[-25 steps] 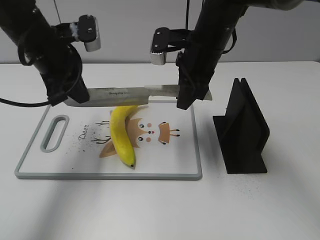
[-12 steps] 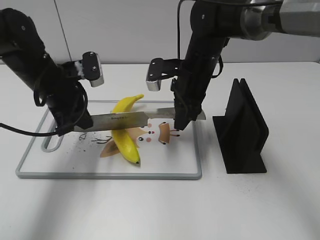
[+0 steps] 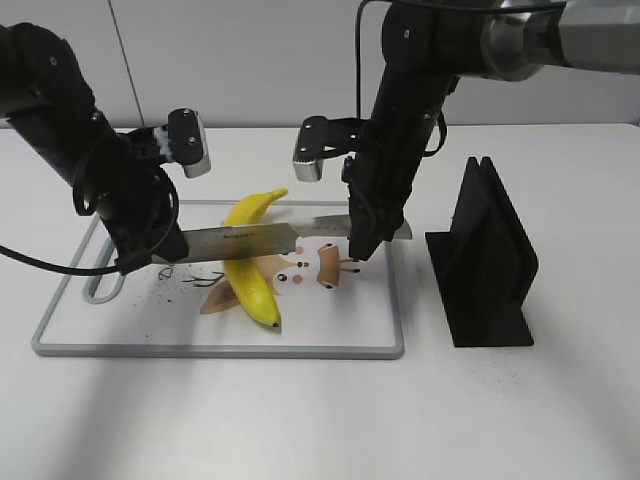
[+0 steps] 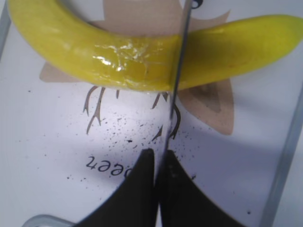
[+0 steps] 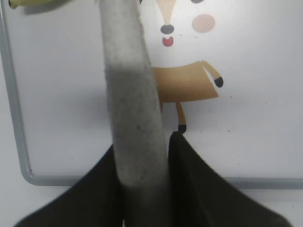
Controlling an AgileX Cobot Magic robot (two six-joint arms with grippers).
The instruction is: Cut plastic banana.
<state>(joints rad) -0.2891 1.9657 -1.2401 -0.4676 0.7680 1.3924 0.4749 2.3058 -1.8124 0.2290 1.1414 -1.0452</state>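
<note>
The plastic banana [image 3: 252, 287] lies on a white cutting board [image 3: 200, 350] with a deer picture. A steel knife [image 3: 262, 240] lies level across the banana's middle, its edge pressed into the skin. My left gripper [image 3: 150, 258] is shut on the blade's left end. My right gripper [image 3: 362, 246] is shut on the grey handle at the right. In the left wrist view the thin blade [image 4: 176, 94] runs from the closed fingers [image 4: 158, 158] into the banana [image 4: 118, 56]. In the right wrist view the fingers [image 5: 144, 142] clamp the handle [image 5: 130, 90].
A black knife stand [image 3: 487, 255] stands on the table right of the board, close to the right arm. The board's handle slot is under the left arm. Dark specks lie on the board [image 4: 71, 142] near the printed word.
Over the last second both arms brought the knife down from above the board onto the banana. The banana shifted slightly. Since half a second ago almost nothing has moved.
</note>
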